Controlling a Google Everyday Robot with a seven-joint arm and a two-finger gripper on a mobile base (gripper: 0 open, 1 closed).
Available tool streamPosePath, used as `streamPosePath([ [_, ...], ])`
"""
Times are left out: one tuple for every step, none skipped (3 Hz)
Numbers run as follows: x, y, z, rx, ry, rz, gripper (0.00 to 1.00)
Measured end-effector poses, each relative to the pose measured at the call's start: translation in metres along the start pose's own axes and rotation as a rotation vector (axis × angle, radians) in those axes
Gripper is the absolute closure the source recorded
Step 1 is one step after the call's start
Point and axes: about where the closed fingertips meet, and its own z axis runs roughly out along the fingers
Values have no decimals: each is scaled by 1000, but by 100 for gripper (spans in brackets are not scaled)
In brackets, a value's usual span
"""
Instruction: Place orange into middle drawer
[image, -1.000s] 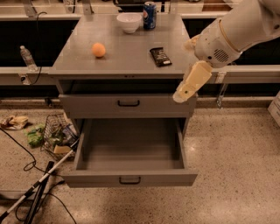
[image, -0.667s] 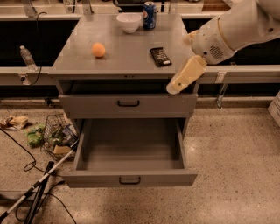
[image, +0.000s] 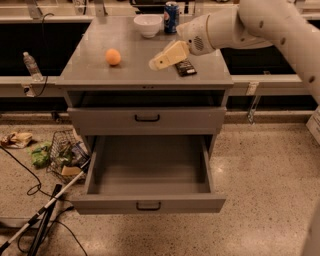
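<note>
The small round orange fruit sits on the left part of the grey metal cabinet top, untouched as far as I can see, so I judge the pick has not begun. The wide grey middle drawer stands pulled well out below, and its floor looks bare, so that part is ready for me. What is left is the whole carry: grasp, lift, bring it over the front edge, lower it in, release.

My cream-coloured gripper hangs over the middle of the top, to the right of the orange and clearly apart from it, just beside the dark rectangular snack packet. It carries nothing and appears to touch nothing. It is spread fully open.
</note>
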Motion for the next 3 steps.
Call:
streamPosePath([
  [1, -30, 69, -17, -55, -29, 0],
  [1, -30, 73, -21, -55, -28, 0],
  [-4, -24, 116, -54, -56, -21, 0],
])
